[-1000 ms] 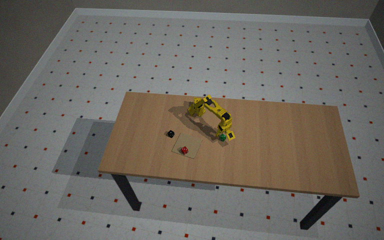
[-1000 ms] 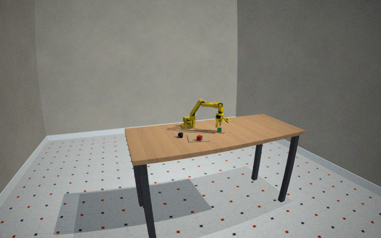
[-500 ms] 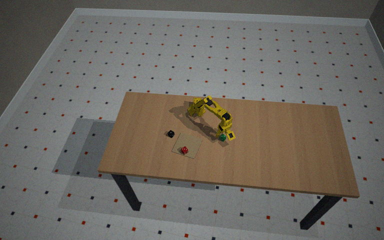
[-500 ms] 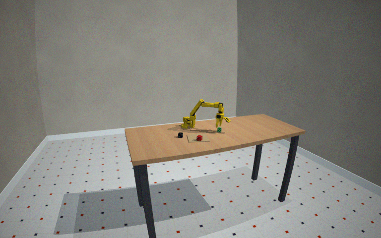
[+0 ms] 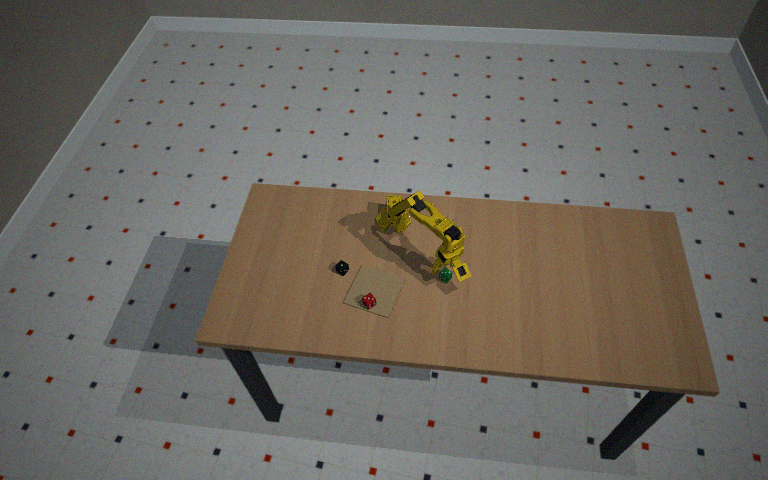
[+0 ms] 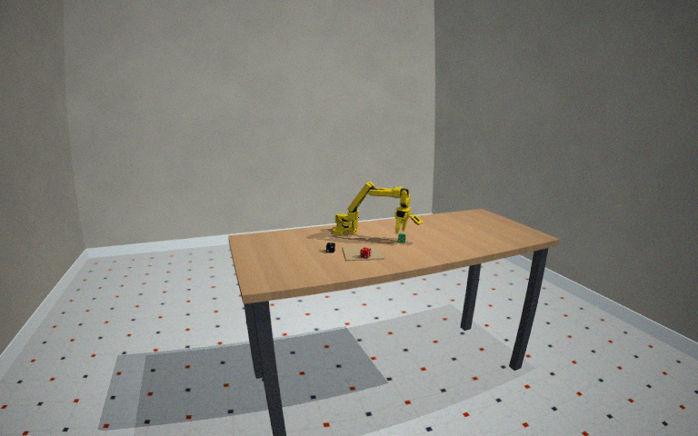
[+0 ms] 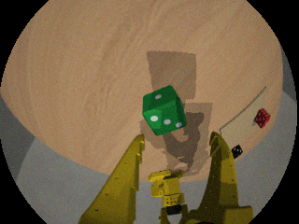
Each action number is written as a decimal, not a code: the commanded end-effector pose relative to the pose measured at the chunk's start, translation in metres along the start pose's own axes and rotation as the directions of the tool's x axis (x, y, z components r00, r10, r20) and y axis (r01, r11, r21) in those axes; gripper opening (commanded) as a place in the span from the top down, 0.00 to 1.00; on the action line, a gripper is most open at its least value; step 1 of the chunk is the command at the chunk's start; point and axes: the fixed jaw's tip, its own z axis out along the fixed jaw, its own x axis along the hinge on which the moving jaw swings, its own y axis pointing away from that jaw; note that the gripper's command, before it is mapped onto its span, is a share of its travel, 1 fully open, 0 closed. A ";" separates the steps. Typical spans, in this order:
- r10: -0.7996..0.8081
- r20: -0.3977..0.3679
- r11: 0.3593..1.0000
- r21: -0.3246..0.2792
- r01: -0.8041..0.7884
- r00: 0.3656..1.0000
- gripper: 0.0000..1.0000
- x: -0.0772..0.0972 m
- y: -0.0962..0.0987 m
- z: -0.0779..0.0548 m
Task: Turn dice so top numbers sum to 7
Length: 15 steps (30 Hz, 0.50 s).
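A green die (image 5: 445,275) lies on the bare table to the right of the tan mat (image 5: 374,290), off it. My gripper (image 6: 403,226) hangs just above this die (image 6: 401,237), partly open and empty, its fingers apart from the die. In the wrist view the green die (image 7: 163,112) lies ahead of the two yellow fingers, not between them. A red die (image 5: 368,300) sits on the mat near its front edge. A black die (image 5: 340,267) lies on the table just left of the mat, off it.
The arm's base (image 5: 392,213) stands behind the mat near the table's back edge. The red die (image 7: 262,118) and the black die (image 7: 237,149) show small at the right in the wrist view.
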 end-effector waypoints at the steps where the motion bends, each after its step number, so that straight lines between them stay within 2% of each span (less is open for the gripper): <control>1: -0.022 0.015 1.000 -0.004 0.022 1.000 0.65 0.000 0.003 -0.005; 9: -0.022 -0.034 1.000 0.007 0.022 0.999 0.65 0.007 0.001 0.003; 15: -0.022 -0.036 1.000 0.007 0.022 0.999 0.65 0.006 0.001 0.014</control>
